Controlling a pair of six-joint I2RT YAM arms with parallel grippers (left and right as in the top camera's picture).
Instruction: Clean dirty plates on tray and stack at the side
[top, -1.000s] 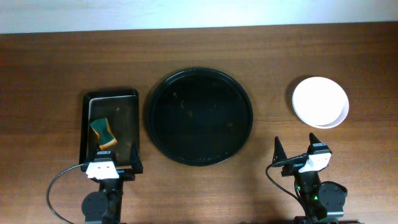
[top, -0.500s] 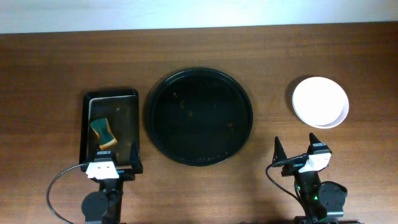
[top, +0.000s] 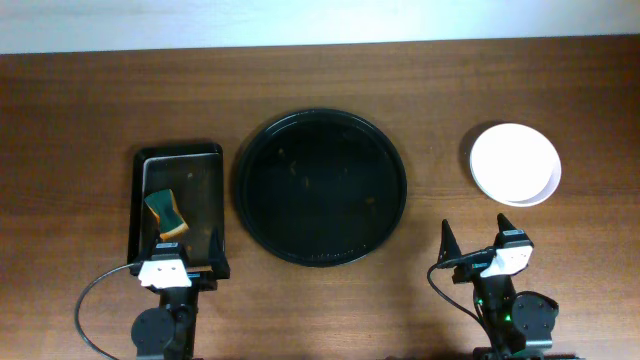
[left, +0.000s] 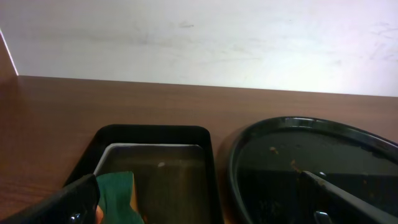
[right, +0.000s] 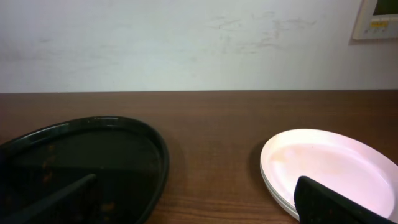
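Observation:
The round black tray (top: 320, 187) lies in the middle of the table with only small orange specks on it; it also shows in the left wrist view (left: 311, 168) and the right wrist view (right: 81, 155). The white plates (top: 516, 163) sit stacked on the table at the right, off the tray, also in the right wrist view (right: 329, 168). My left gripper (top: 186, 243) is open and empty at the near end of the small tray. My right gripper (top: 480, 233) is open and empty, just in front of the plate stack.
A small rectangular black tray (top: 178, 205) at the left holds a green and yellow sponge (top: 165, 213), seen too in the left wrist view (left: 118, 193). A white wall runs along the table's far edge.

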